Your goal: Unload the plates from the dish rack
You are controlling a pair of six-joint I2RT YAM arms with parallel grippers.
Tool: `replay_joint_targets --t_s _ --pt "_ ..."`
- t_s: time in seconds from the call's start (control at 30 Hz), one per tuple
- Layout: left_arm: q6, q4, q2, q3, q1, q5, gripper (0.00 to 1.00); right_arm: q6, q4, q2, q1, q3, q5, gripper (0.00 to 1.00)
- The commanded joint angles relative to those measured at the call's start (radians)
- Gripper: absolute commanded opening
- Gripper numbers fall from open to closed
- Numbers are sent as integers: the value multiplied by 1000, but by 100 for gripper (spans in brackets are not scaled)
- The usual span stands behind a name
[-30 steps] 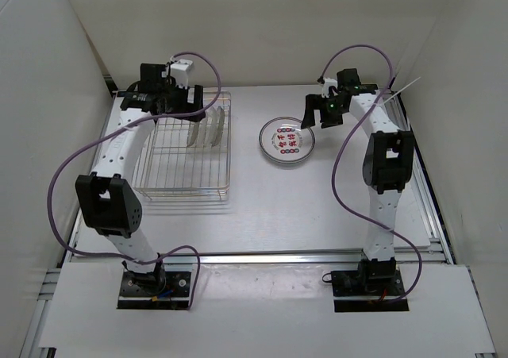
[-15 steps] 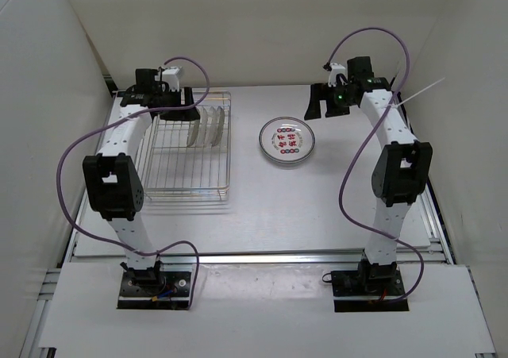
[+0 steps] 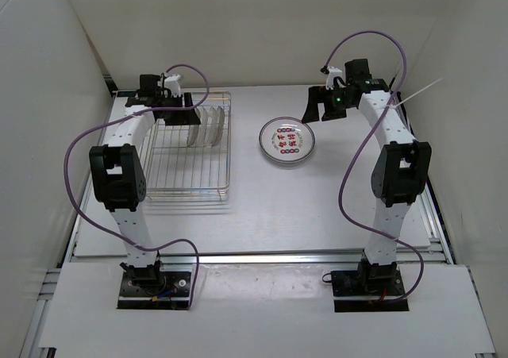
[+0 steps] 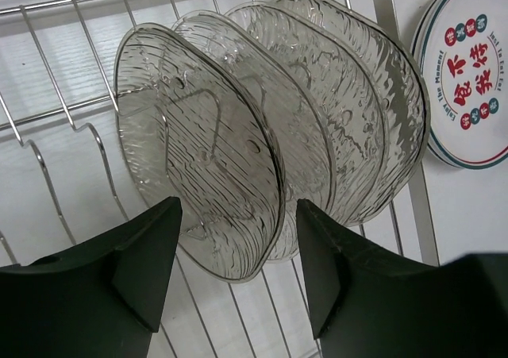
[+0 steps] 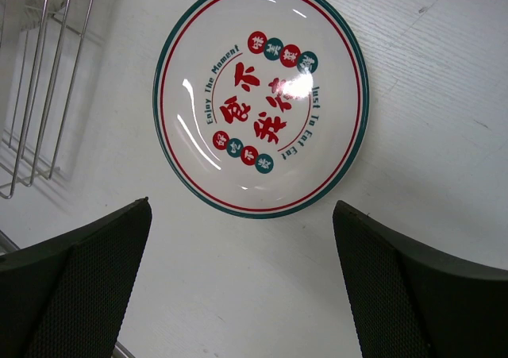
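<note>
Several clear glass plates stand on edge between the dividers of the silver wire dish rack, at its far right. My left gripper is open, and its fingers straddle the lower rim of the nearest glass plate without touching it. A white plate with a green rim and red marks lies flat on the table right of the rack. My right gripper hovers open just beyond that plate, with nothing between its fingers.
The rack's wire side lies left of the white plate. White walls close the table on the left, back and right. Purple cables loop from both arms.
The left jaws have narrowed around the nearest glass plate's rim as the left arm straightened over the rack. The right arm has risen and pulled back slightly, its jaws staying wide.
</note>
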Motion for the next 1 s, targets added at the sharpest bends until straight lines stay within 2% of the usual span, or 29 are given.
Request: replay_joint_targets --t_s 0.0,0.17,0.23,0.3,0.33,0.4,0.43,0.63,0.8,0.97 --pt "-19 26 -11 35 -6 55 69 -17 -6 -55 3 0 -26 98" --pt "-19 26 -21 12 -6 55 62 -17 -6 -55 3 -10 -26 98" --pt "-19 35 -31 12 -6 55 51 -17 -6 -45 3 -10 -26 96" --pt "-19 35 -31 12 -6 55 49 -17 -15 -45 12 -10 -26 96" --pt "-19 35 -22 12 -6 55 40 -17 -15 -45 12 -10 -26 96" --pt "-28 23 -11 22 -6 64 33 -17 -15 -45 12 -10 -26 96" --pt "-28 23 -11 23 -6 64 26 -17 -15 -45 12 -10 -26 96" --pt "-37 23 -20 23 -6 73 11 -17 -15 -45 12 -10 -26 96" --pt "-71 32 -60 23 -6 50 11 -17 -26 -36 21 -1 -26 96" --pt "-84 -43 -121 134 -6 41 11 -17 -35 -36 21 9 -17 96"
